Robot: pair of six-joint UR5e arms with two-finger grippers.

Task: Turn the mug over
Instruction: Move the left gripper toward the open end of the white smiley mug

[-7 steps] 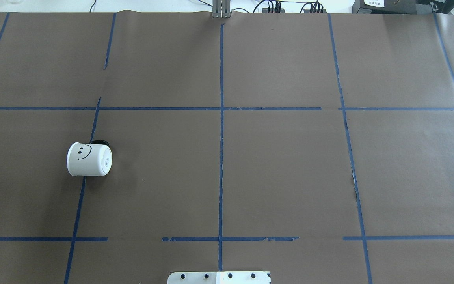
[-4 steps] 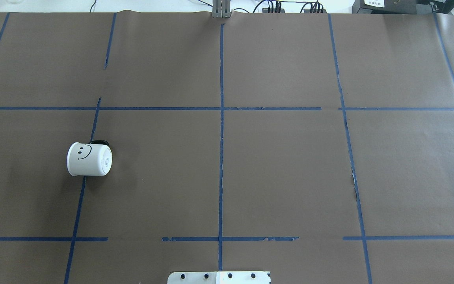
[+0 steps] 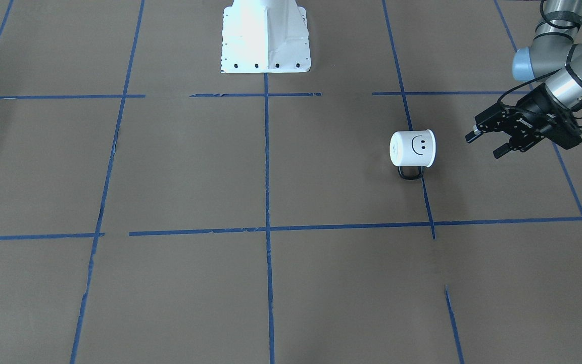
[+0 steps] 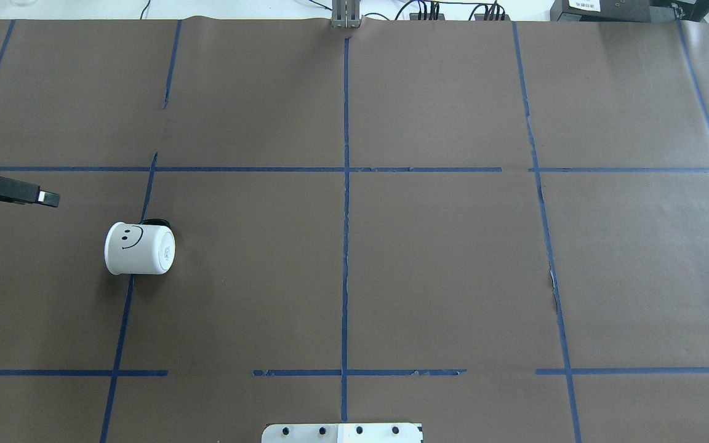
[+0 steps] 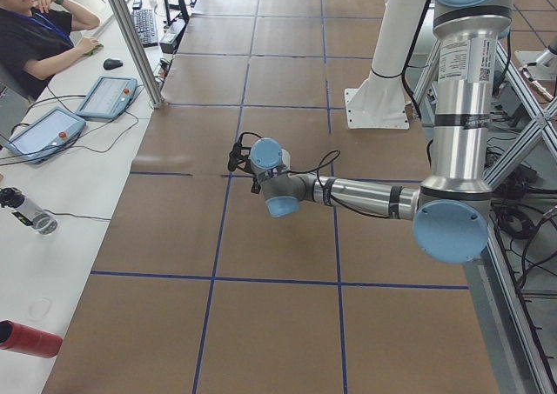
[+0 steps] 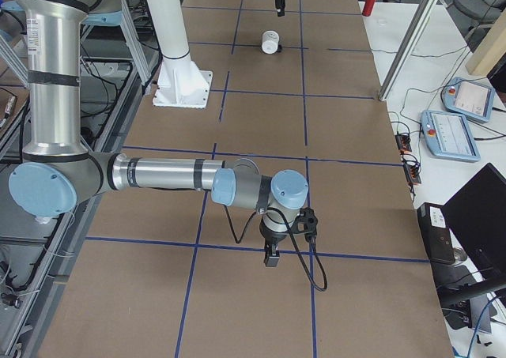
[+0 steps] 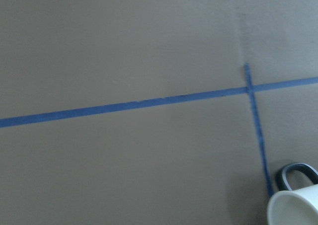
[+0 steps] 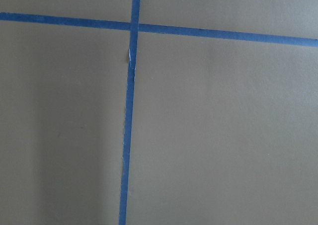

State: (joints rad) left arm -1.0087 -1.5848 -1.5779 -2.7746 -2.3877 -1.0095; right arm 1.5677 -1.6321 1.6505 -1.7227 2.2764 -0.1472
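Note:
The white mug (image 4: pixel 139 249) with a black smiley face lies on its side on the brown table, left of centre. Its dark handle (image 3: pixel 410 173) rests on the table. It also shows in the front view (image 3: pixel 412 148) and far off in the exterior right view (image 6: pixel 270 42). Its open mouth shows at the bottom right of the left wrist view (image 7: pixel 295 209). My left gripper (image 3: pixel 483 145) is open and empty, above the table, apart from the mug on its mouth side. One finger (image 4: pixel 47 198) shows in the overhead view. My right gripper (image 6: pixel 271 257) shows only from the side, and I cannot tell its state.
The white robot base plate (image 3: pixel 265 35) stands at the table's near middle edge. Blue tape lines (image 4: pixel 345 215) divide the brown paper. An operator (image 5: pixel 35 29) sits at a side desk with tablets, and a red bottle (image 5: pixel 30 337) stands there.
My left gripper has come into the overhead view from the left edge, toward the mug. The mug has not moved.

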